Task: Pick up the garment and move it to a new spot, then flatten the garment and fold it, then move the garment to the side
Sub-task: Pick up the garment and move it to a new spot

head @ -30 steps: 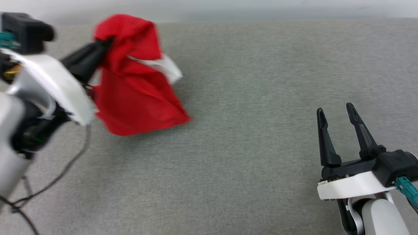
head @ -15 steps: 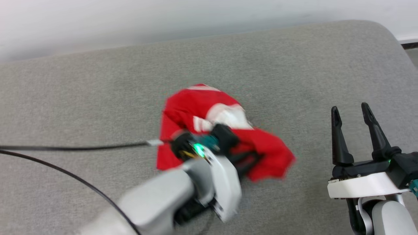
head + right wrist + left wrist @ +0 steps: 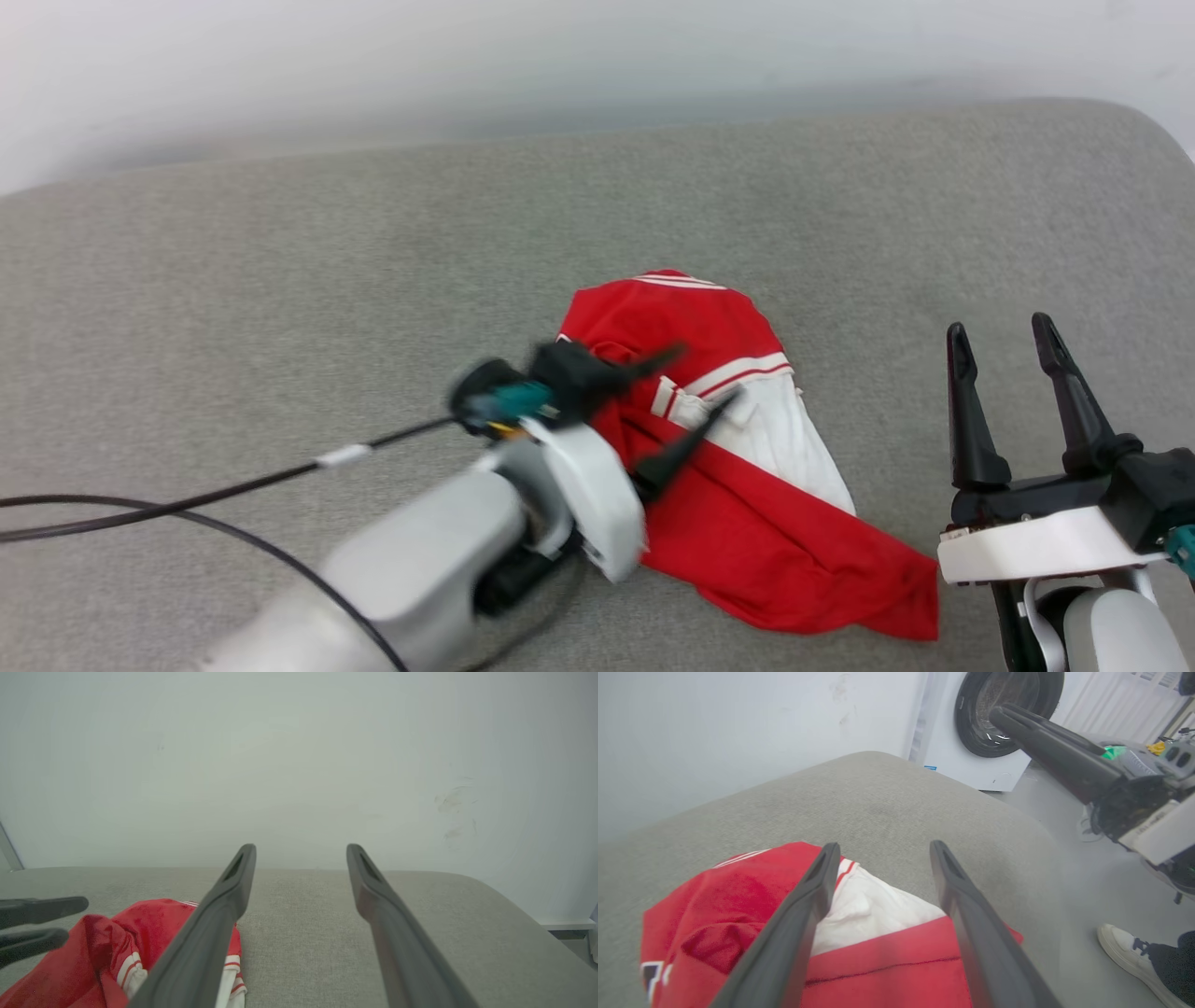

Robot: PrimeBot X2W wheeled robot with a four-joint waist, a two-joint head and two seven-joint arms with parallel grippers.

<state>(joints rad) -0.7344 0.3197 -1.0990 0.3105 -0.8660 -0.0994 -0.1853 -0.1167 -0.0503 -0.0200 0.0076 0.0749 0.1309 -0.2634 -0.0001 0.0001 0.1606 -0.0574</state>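
The red shirt [image 3: 747, 532] lies in a crumpled heap on the grey cushion [image 3: 280, 280], a bit right of the middle in the head view. A white sleeve [image 3: 794, 439] with red and white stripes faces up.

The left gripper [image 3: 705, 373] is over the left part of the shirt. Its two fingers are spread apart with nothing between them. I cannot tell if they touch the cloth. A black cable [image 3: 187, 495] runs from that arm across the cushion.

The right gripper [image 3: 997, 325] is just beside the shirt on the right. Its fingers are wide apart and hold nothing.

In the left wrist view a bit of black print [image 3: 649, 970] with a white edge shows at the shirt's corner, too little to read. Past the cushion stands a white washer [image 3: 962, 760] with a tiny blue label [image 3: 930, 767], too small to read. A person's white shoe [image 3: 1125, 952] is on the floor [image 3: 1087, 882].
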